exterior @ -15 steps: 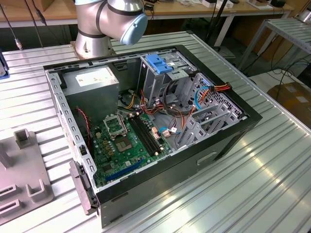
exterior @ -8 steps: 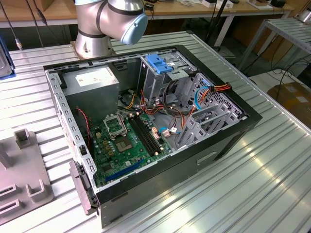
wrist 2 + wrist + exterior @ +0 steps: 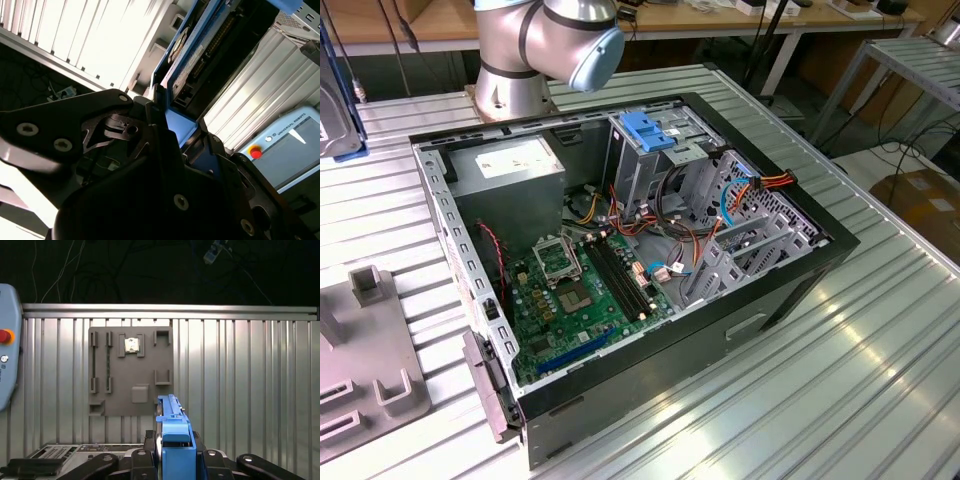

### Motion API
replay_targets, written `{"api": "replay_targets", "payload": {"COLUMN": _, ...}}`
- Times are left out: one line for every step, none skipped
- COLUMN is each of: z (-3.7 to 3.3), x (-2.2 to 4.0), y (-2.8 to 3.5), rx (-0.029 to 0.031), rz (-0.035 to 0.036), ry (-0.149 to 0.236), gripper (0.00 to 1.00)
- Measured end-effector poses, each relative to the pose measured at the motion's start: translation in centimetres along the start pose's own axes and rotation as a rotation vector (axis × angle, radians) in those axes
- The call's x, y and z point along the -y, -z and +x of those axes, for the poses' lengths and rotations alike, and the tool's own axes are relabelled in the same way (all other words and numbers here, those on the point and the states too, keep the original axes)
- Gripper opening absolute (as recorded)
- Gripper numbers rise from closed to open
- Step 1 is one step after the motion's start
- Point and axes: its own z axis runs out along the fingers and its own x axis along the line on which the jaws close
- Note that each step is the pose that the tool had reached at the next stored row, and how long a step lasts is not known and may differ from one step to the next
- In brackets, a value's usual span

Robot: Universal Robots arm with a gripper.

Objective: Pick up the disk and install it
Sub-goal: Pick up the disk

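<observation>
Ribbed tabletop [image 3: 880,330] carries the open PC case [image 3: 760,320]; grey fixture plate [image 3: 370,370] sits beside it. Jaws clenched on the disk [image 3: 174,445], held edge-on above the tabletop, teach pendant [image 3: 7,380] off to one side.

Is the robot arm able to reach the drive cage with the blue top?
Probably yes: the case lies open, the drive cage sits near the arm, uncovered, though cables crowd beside it.
</observation>
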Motion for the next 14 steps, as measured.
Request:
{"api": "replay_targets", "payload": {"z": 0.0, "x": 0.15, "y": 0.0, "rx": 0.0, "rz": -0.0001, "ry": 0.0, "gripper": 0.37}}
{"api": "replay_targets", "payload": {"z": 0.0, "x": 0.41, "y": 0.0, "rx": 0.0, "rz": 0.0, "ry": 0.0, "gripper": 0.37}}
{"api": "replay_targets", "payload": {"z": 0.0, "x": 0.57, "y": 0.01, "rx": 0.0, "rz": 0.0, "ry": 0.0, "gripper": 0.37}}
{"api": "replay_targets", "payload": {"z": 0.0, "x": 0.74, "y": 0.0, "rx": 0.0001, "rz": 0.0, "ry": 0.0, "gripper": 0.37}}
{"api": "replay_targets", "payload": {"z": 0.0, "x": 0.95, "y": 0.01, "rx": 0.0, "rz": -0.0001, "ry": 0.0, "gripper": 0.37}}
{"api": "replay_targets", "payload": {"z": 0.0, "x": 1.1, "y": 0.01, "rx": 0.0, "rz": -0.0001, "ry": 0.0, "gripper": 0.37}}
{"api": "replay_targets", "payload": {"z": 0.0, "x": 1.3, "y": 0.02, "rx": 0.0, "rz": -0.0001, "ry": 0.0, "gripper": 0.37}}
{"api": "replay_targets", "payload": {"z": 0.0, "x": 1.48, "y": 0.01, "rx": 0.0001, "rz": 0.0, "ry": 0.0, "gripper": 0.37}}
{"api": "replay_targets", "payload": {"z": -0.01, "x": 1.65, "y": 0.02, "rx": 0.0, "rz": 0.0, "ry": 0.0, "gripper": 0.37}}
{"api": "replay_targets", "payload": {"z": 0.0, "x": 1.83, "y": 0.02, "rx": 0.0, "rz": -0.0001, "ry": 0.0, "gripper": 0.37}}
{"api": "replay_targets", "payload": {"z": 0.0, "x": 2.01, "y": 0.02, "rx": 0.0001, "rz": 0.0, "ry": 0.0, "gripper": 0.37}}
{"api": "replay_targets", "payload": {"z": -0.01, "x": 2.17, "y": 0.03, "rx": 0.0, "rz": -0.0001, "ry": 0.0, "gripper": 0.37}}
{"api": "replay_targets", "payload": {"z": -0.01, "x": 2.39, "y": 0.03, "rx": 0.0, "rz": 0.0, "ry": 0.0, "gripper": 0.37}}
{"api": "replay_targets", "payload": {"z": -0.01, "x": 2.56, "y": 0.03, "rx": 0.0, "rz": 0.0, "ry": 0.0, "gripper": 0.37}}
